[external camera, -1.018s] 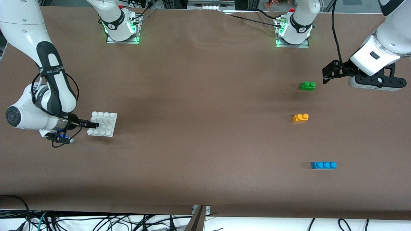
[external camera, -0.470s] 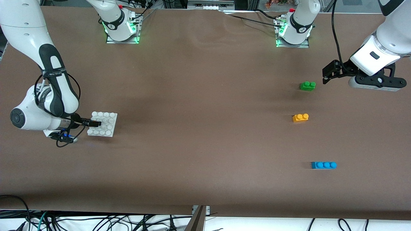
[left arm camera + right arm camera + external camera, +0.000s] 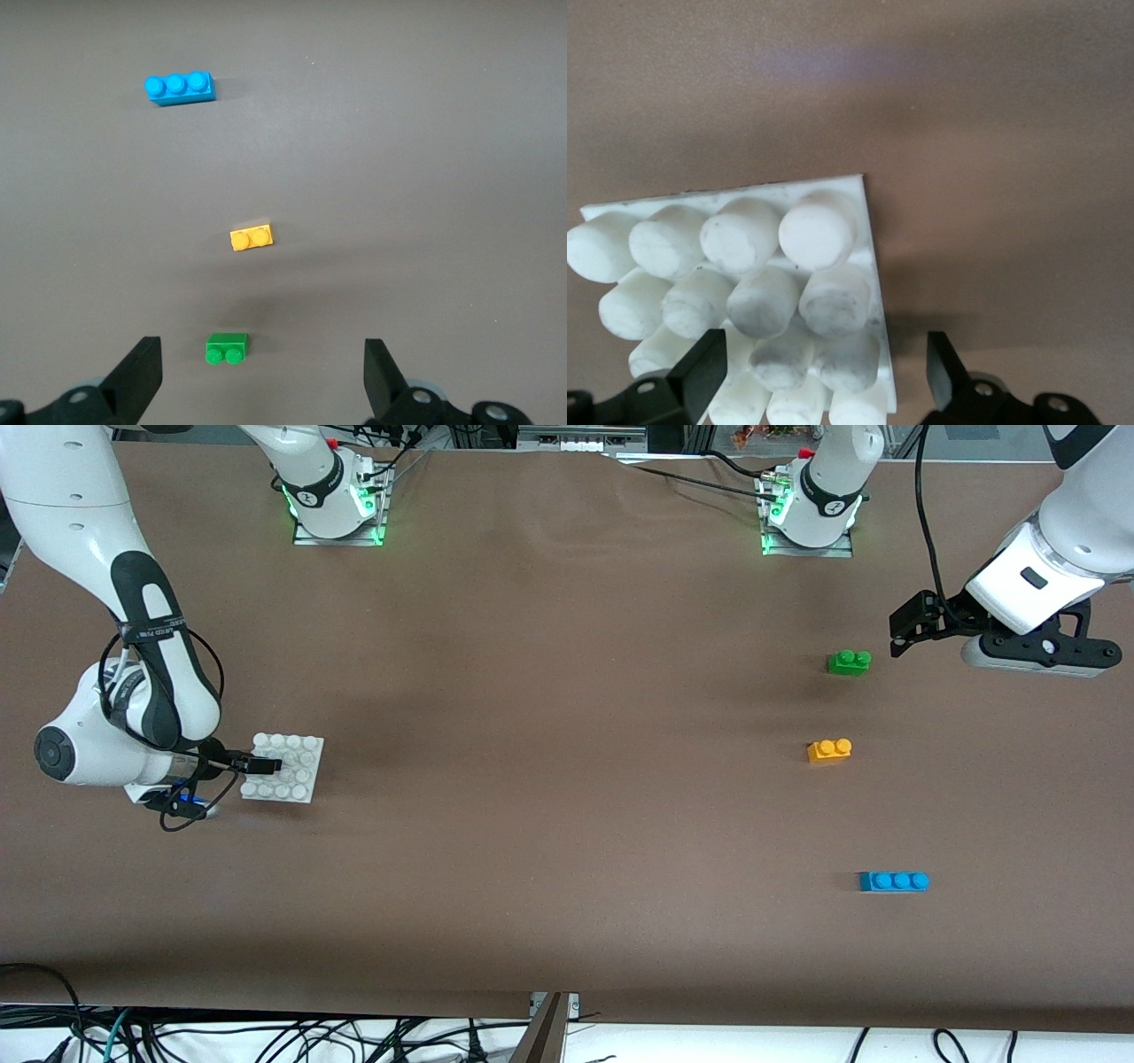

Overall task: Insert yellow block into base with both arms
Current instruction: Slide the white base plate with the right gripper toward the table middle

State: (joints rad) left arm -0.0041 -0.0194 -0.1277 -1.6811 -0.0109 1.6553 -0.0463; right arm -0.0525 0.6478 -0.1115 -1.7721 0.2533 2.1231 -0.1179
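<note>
So the brown table fills the front view, and the work sits at its two ends. At the middle left of that view lies the base, flat on the table at the right arm's end, and my right gripper is low at its edge nearest that arm. In the right wrist view the fingers stand spread, one over the studs and one out past the plate's rim, with nothing clamped yet. To do this step well, I judge I should centre the plate's edge between the fingers, keep them level with it, and close slowly so the plate does not skid or tip. My left gripper waits at the upper right of the front view, above the table beside the green brick; its fingers are wide apart and hold nothing. Well apart from the base, the yellow block lies untouched at the middle right, nearer the front camera than the green brick, and the blue brick lies nearer still. The yellow one is small, so that pick will want a squarely aligned descent.
</note>
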